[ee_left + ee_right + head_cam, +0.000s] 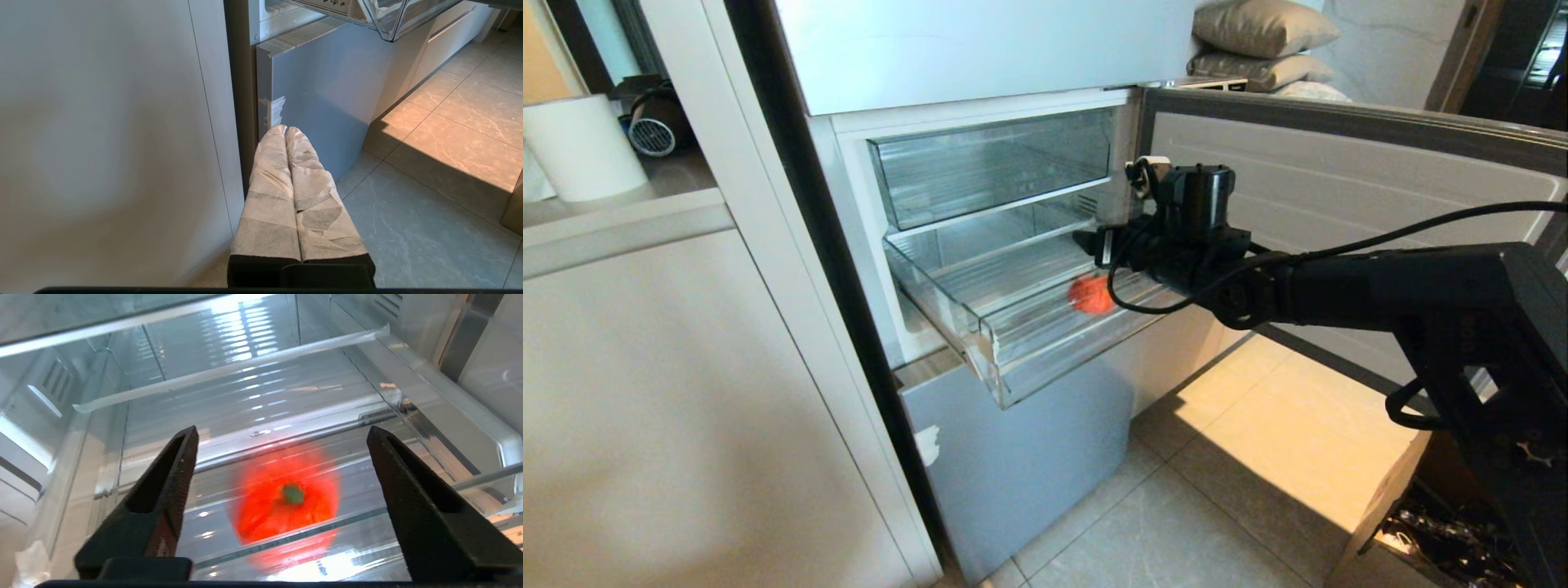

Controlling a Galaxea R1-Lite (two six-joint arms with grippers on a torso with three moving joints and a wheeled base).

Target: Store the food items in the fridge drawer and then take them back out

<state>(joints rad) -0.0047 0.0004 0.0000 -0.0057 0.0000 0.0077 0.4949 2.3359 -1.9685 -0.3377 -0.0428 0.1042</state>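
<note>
Now wide open and empty above the drawer (1005,359), the right gripper (282,473) frames the apple (286,502), which could roll on the ribs.

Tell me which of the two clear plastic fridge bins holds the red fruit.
The lower, pulled-out clear bin with the ribbed floor holds the round red fruit; the upper clear bin sits pushed in, with nothing visible inside.

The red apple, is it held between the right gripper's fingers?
No, the right gripper stands open, and the apple lies apart in the fridge drawer.
</note>
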